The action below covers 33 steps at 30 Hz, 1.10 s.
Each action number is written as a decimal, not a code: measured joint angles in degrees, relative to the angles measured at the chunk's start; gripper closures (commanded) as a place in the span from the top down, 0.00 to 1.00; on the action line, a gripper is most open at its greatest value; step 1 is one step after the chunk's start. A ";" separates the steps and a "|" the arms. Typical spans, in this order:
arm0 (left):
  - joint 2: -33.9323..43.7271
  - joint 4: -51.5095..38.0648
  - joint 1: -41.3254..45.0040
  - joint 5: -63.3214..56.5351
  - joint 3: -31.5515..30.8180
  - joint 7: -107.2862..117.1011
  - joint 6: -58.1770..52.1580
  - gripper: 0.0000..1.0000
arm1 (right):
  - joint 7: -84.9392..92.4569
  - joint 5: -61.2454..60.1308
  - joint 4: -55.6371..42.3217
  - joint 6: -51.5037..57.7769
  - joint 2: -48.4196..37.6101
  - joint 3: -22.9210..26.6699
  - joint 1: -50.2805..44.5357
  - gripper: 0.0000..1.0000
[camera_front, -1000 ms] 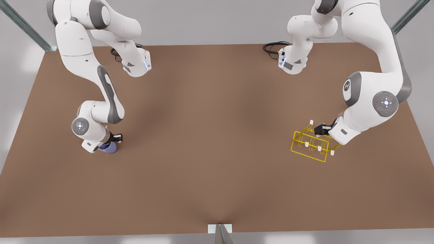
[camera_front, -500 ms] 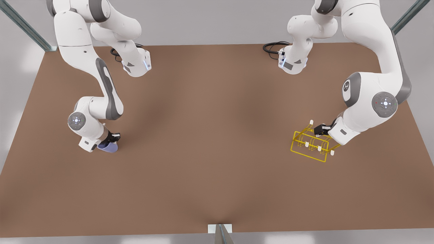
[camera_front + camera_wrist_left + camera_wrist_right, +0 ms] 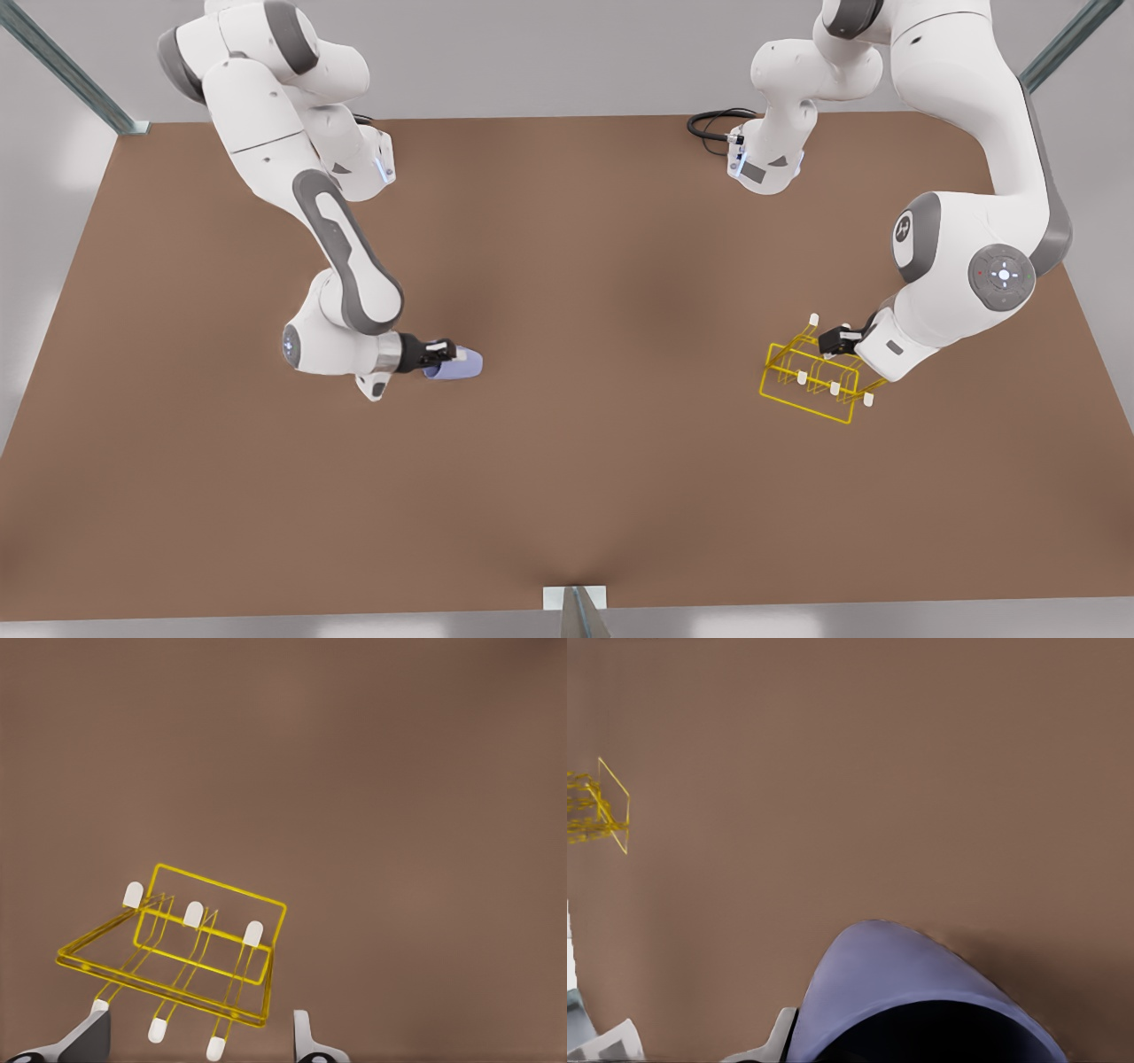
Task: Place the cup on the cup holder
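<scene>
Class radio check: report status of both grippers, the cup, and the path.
Right gripper shut on cup. Left gripper open at cup holder. Table between bare.

We count one cup [image 3: 461, 364], lavender-blue, and one cup holder [image 3: 811, 385] of yellow wire. On the holder we count six white-tipped prongs. Two arms, each with one gripper: right gripper [image 3: 446, 356], left gripper [image 3: 840, 339]. One brown table [image 3: 567, 496]
</scene>
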State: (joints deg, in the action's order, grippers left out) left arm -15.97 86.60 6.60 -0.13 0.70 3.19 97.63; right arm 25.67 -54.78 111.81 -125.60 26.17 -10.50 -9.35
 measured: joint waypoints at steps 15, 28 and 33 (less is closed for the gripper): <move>0.11 -0.01 0.07 0.00 0.00 0.03 -0.14 1.00 | 13.91 -32.73 -22.72 1.47 25.65 -10.74 -4.79 0.21; -0.20 -0.09 0.07 0.00 -0.02 0.06 -0.07 1.00 | 22.04 -36.79 -28.98 1.44 31.63 -10.82 -8.21 0.21; -0.12 -0.09 0.08 0.00 -0.18 0.10 -0.05 1.00 | 23.89 -36.89 -31.17 1.37 34.10 -10.69 -8.98 0.60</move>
State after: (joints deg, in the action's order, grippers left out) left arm -16.09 86.51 6.68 -0.13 0.53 3.28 97.58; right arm 49.56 -91.67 80.64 -124.23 60.27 -21.19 -18.33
